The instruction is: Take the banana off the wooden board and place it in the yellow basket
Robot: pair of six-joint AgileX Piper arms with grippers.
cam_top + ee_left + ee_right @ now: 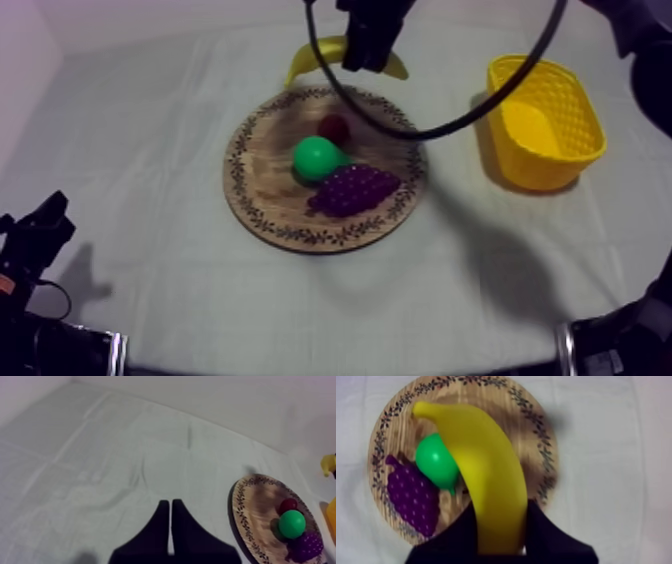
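Top centre of the frame: the right gripper (366, 60), jaws clamped on the banana (312, 54), holds it over the board (265, 195). The basket (560, 160) stands at right. Lower left, the left gripper (45, 222) rests, jaws together.

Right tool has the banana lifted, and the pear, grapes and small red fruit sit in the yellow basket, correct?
Not quite. The right tool does hold the banana lifted, but the pear, grapes and small red fruit lie on the wooden board, not in the yellow basket; the top view shows it.
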